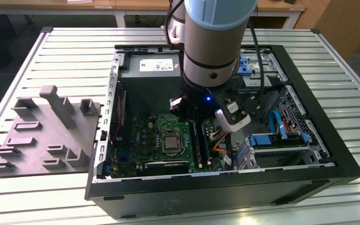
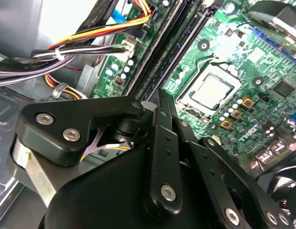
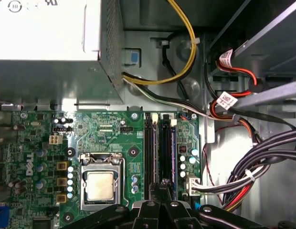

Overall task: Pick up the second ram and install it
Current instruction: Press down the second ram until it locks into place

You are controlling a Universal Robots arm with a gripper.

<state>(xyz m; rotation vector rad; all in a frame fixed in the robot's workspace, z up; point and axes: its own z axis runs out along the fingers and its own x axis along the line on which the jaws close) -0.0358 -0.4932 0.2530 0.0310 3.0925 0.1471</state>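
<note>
The pincer (image 3: pixel 163 193) is clenched, its tips pressing the ram (image 3: pixel 165 150) down into its slot on the motherboard (image 3: pixel 105 138), beside the CPU socket (image 3: pixel 100 183). The arm (image 1: pixel 211 42) stands over the open case (image 1: pixel 330 154) on the bench (image 1: pixel 73 51), probably to push straight down.
</note>
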